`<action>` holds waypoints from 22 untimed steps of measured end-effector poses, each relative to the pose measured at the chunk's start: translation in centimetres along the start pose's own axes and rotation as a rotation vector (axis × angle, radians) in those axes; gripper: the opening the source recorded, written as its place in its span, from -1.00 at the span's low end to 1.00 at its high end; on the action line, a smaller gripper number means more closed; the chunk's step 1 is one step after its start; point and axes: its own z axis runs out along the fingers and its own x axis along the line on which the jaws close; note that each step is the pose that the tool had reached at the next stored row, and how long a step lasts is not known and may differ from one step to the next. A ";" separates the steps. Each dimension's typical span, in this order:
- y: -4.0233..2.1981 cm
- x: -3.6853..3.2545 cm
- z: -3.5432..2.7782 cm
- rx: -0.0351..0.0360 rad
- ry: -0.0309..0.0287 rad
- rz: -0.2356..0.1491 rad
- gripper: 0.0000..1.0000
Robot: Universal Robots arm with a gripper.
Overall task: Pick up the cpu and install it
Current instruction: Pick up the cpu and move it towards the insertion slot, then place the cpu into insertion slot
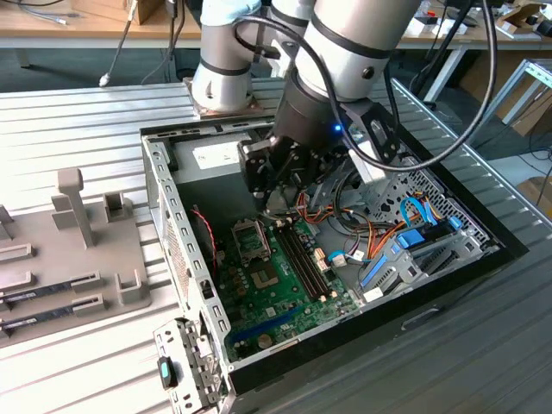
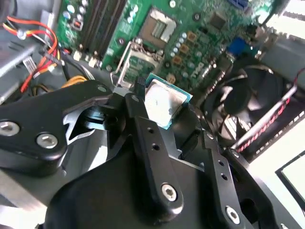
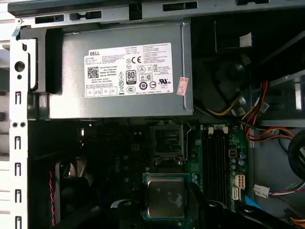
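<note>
The cpu (image 2: 164, 102) is a small square chip with a silvery top and a thin green rim. My gripper (image 2: 164, 109) is shut on it, its black fingers (image 2: 138, 102) pressing on opposite edges. In the first wrist view the cpu (image 3: 165, 196) hangs level above the green motherboard, a short way from the open metal-framed socket (image 3: 167, 140). The exterior view has my gripper (image 1: 276, 202) low inside the open computer case, just beyond the socket (image 1: 250, 240). In the second wrist view the socket (image 2: 138, 59) lies right behind the held chip.
A grey power supply (image 3: 119, 71) fills the case end beyond the socket. Memory slots (image 3: 217, 157) run beside it, a fan (image 2: 252, 95) sits by the case wall, and coloured cables (image 1: 379, 237) crowd the exterior view's right. A grey fixture tray (image 1: 78, 250) lies outside, left.
</note>
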 end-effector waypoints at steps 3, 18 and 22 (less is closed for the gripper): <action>-0.19 -0.30 0.73 0.0000 -0.0001 0.000 -0.05; -0.23 -0.44 1.52 -0.0007 -0.1163 -0.003 -0.05; -0.24 -0.44 1.51 -0.0009 -0.1162 -0.003 -0.05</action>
